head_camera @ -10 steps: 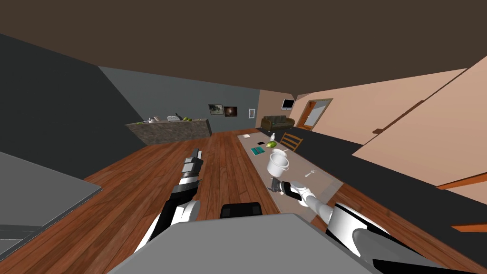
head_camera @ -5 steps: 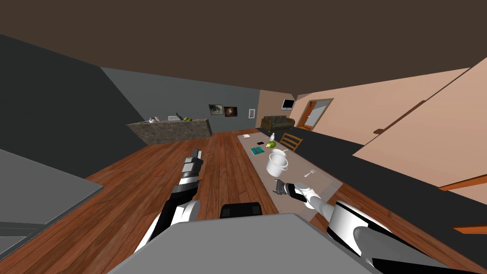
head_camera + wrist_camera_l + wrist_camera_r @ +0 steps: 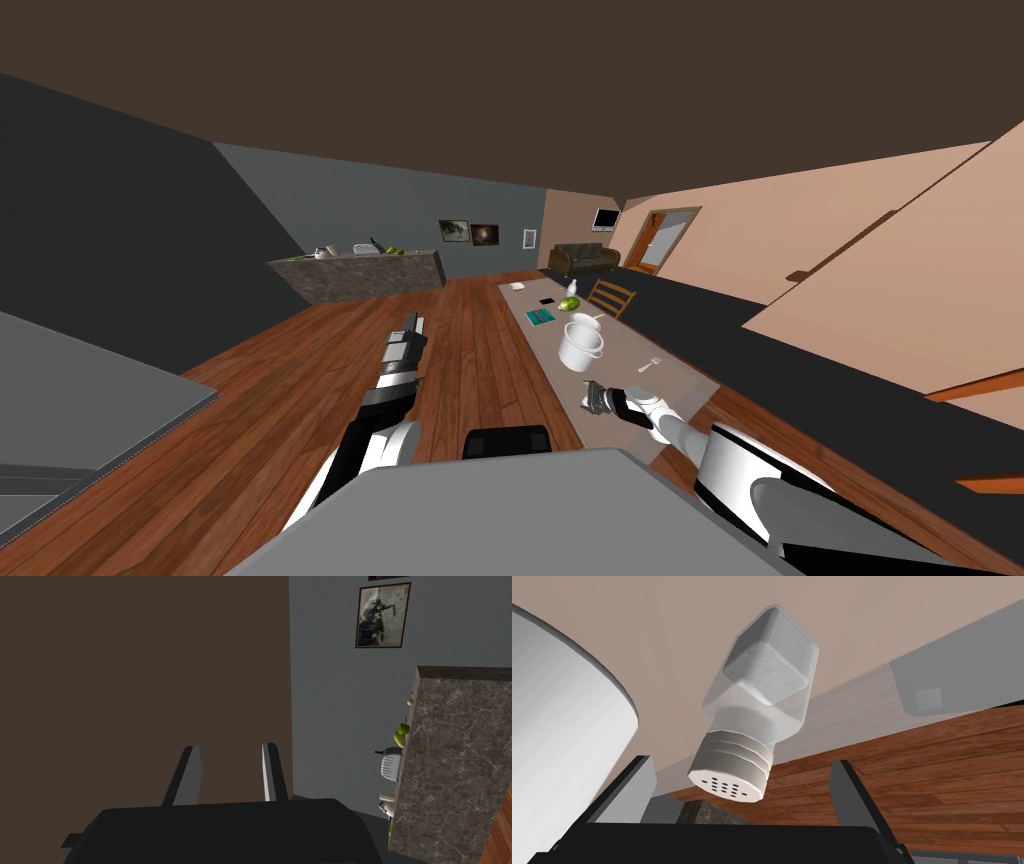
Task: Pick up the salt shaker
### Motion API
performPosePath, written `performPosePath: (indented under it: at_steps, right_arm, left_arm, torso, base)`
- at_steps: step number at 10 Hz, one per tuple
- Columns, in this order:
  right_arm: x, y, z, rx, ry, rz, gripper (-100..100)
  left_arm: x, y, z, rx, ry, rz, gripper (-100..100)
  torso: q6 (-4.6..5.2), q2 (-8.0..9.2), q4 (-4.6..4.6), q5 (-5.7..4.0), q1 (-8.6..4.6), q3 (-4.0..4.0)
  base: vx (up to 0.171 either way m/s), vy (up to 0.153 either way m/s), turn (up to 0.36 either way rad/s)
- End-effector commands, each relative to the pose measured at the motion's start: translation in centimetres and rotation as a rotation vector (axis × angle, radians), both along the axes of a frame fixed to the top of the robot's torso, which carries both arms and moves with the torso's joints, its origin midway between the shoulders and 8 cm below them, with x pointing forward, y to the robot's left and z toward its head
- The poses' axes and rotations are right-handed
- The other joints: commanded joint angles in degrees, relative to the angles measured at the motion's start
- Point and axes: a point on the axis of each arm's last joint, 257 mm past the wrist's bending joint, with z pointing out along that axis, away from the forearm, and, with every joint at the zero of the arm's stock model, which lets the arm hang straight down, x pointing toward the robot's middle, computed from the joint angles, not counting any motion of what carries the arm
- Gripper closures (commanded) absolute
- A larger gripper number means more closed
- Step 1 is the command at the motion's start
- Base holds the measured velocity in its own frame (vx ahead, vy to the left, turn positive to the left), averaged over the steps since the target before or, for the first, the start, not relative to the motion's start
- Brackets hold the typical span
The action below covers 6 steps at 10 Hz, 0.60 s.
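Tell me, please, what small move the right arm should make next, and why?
Probably ease the right tool forward a little: its fingers stand open, flanking only the holed cap of the salt shaker, whose clear body lies beyond their tips. Mind the white pot close beside.

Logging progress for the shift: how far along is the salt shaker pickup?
Done: the right gripper is at the table, beside the white pot, lined up over the salt shaker. In hand: its open fingers flank the shaker's cap without touching. To do: close on it and lift.
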Motion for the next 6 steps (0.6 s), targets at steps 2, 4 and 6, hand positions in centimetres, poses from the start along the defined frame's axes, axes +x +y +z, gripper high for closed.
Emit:
performPosePath:
  at_steps: [2,4,6]
  right_arm:
    - [-0.1,-0.4,-0.2,-0.003,0.003,-0.002,-100]
    - [-0.4,-0.9,-0.3,-0.013,0.010,-0.004,-100]
    - [-1.1,-1.6,-0.8,-0.012,0.017,-0.060,-100]
  left_arm:
    - [0.0,0.0,0.0,0.000,0.000,0.000,0]
    - [0.0,0.0,0.0,0.000,0.000,0.000,0]
    - [0.0,0.0,0.0,0.000,0.000,0.000,0]
  torso:
    - [-0.02,-0.01,0.00,0.00,0.05,0.00]
    - [0.00,0.00,0.00,0.01,0.07,0.00]
    - [-0.01,-0.01,0.00,0.02,0.11,-0.01]
  base:
    - [-0.002,-0.007,-0.001]
    - [-0.007,-0.010,-0.002]
    - [-0.023,-0.022,0.140]
